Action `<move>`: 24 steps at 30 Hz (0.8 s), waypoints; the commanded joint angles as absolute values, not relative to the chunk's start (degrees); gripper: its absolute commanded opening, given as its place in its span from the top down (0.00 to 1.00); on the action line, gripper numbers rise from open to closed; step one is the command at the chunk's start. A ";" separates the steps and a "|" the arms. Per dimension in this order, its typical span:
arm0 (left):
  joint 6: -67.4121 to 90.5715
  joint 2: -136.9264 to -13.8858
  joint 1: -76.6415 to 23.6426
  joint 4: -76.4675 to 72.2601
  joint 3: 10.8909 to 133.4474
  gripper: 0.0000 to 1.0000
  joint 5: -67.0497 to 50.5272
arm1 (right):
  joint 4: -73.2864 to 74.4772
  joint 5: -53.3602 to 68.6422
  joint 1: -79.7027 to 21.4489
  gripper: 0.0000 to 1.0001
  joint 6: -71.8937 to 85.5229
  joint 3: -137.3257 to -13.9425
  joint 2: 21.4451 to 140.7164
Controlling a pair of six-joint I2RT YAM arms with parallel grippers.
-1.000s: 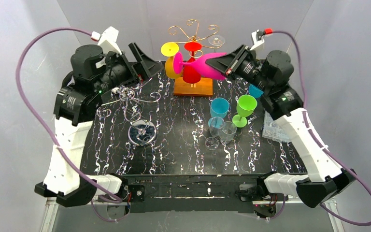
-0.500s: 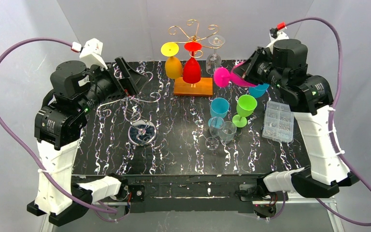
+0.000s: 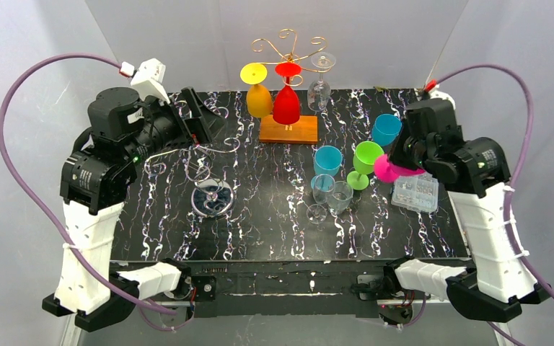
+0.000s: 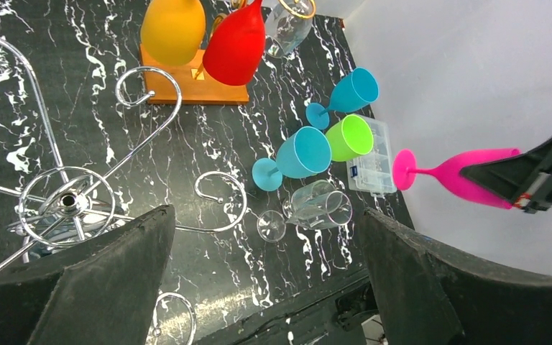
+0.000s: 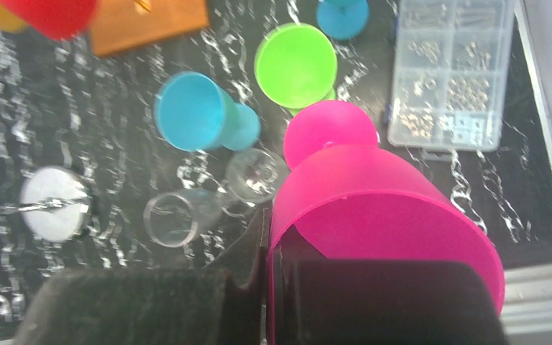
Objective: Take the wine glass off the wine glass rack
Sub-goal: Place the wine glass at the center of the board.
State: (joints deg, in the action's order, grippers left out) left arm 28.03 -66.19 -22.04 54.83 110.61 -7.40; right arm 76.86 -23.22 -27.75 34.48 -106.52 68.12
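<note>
1. R pincer (image 3: 402, 153) clenched on the pink wine glass (image 3: 386, 168) at the bowl rim; wrist view shows one finger inside the bowl, one outside.
2. Glass is already off the wine glass rack (image 3: 288, 130) & well apart from it; it hangs in the air over the table's (image 3: 274, 223) right side, its foot seen between the green glass (image 3: 366, 157) and the clear parts box (image 3: 415, 193).
3. Key relation: long axis runs straight out from the fingers; bowl at the pincer, foot at the far end, aimed toward table centre & tilted down; not upright.
4. Judgement: setting it down prob. needs the wrist pitched till the foot faces the table; nearby glasses are the risk.
5. L pincer (image 4: 266, 223) released, wide, empty; well apart; R arm is nearer.
</note>
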 commanded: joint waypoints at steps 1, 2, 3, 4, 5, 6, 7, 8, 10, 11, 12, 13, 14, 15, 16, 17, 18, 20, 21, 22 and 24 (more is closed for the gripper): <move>26.77 -67.29 -22.29 54.03 110.02 0.02 -10.92 | 77.37 -25.18 -27.60 0.99 35.76 -96.77 67.71; 26.47 -67.69 -22.31 53.90 110.12 0.02 -11.96 | 76.47 -25.07 -27.60 0.99 35.92 -94.20 67.48; 26.13 -68.12 -22.50 53.99 110.19 0.02 -13.28 | 75.48 -25.05 -27.59 0.99 35.94 -91.92 67.28; 25.80 -68.38 -22.69 54.01 110.26 0.02 -13.90 | 74.44 -24.98 -27.60 0.99 36.02 -89.71 67.12; 25.49 -68.50 -22.90 54.05 110.24 0.02 -14.23 | 73.25 -24.85 -27.55 0.99 36.09 -87.44 67.08; 25.16 -68.62 -23.12 54.02 110.22 0.02 -14.58 | 72.01 -24.56 -27.59 0.99 36.10 -85.27 67.13; 24.92 -68.77 -23.39 54.03 110.22 0.02 -14.73 | 70.52 -24.20 -27.60 0.99 36.13 -83.37 67.27; 24.80 -68.74 -23.58 53.99 110.09 0.02 -14.87 | 69.30 -23.79 -27.60 0.99 36.27 -81.40 67.46; 24.62 -68.82 -24.13 53.98 109.81 0.02 -15.32 | 66.20 -22.81 -27.55 0.99 36.26 -77.66 67.79; 24.55 -68.90 -24.52 53.99 109.71 0.02 -15.37 | 65.00 -22.38 -27.52 0.99 36.37 -76.42 68.02; 24.48 -68.90 -24.91 54.01 109.49 0.02 -15.36 | 63.81 -21.94 -27.44 0.99 36.47 -75.05 68.29; 24.37 -68.91 -25.40 54.04 109.37 0.02 -15.33 | 62.66 -21.55 -27.31 0.99 36.47 -73.88 68.55; 24.35 -68.98 -25.99 53.98 109.23 0.02 -15.19 | 61.61 -21.23 -26.99 0.99 36.52 -72.89 68.82; 24.35 -69.10 -26.65 54.00 109.12 0.02 -15.06 | 60.68 -20.81 -26.47 0.99 36.40 -71.92 69.02; 24.35 -69.25 -27.69 53.99 109.01 0.02 -14.80 | 59.73 -20.42 -25.93 0.99 36.21 -71.06 69.07; 24.30 -69.45 -28.39 53.98 108.94 0.02 -14.28 | 58.74 -20.13 -25.32 0.99 35.98 -70.23 69.12; 24.26 -69.58 -29.62 53.99 108.78 0.02 -13.72 | 57.93 -19.74 -24.68 0.99 35.54 -69.49 69.23; 24.20 -70.03 -31.62 53.98 108.50 0.02 -12.32 | 56.72 -19.01 -23.37 0.99 34.97 -68.01 69.65; 24.13 -70.20 -32.63 54.03 108.42 0.02 -11.66 | 56.23 -18.68 -22.73 0.99 34.68 -66.93 69.89; 24.09 -70.49 -33.68 54.03 108.38 0.02 -10.87 | 55.60 -18.19 -22.09 0.99 34.43 -66.12 70.00; 24.08 -71.09 -35.76 54.02 108.23 0.02 -9.38 | 54.21 -16.90 -21.11 0.99 33.98 -64.70 69.98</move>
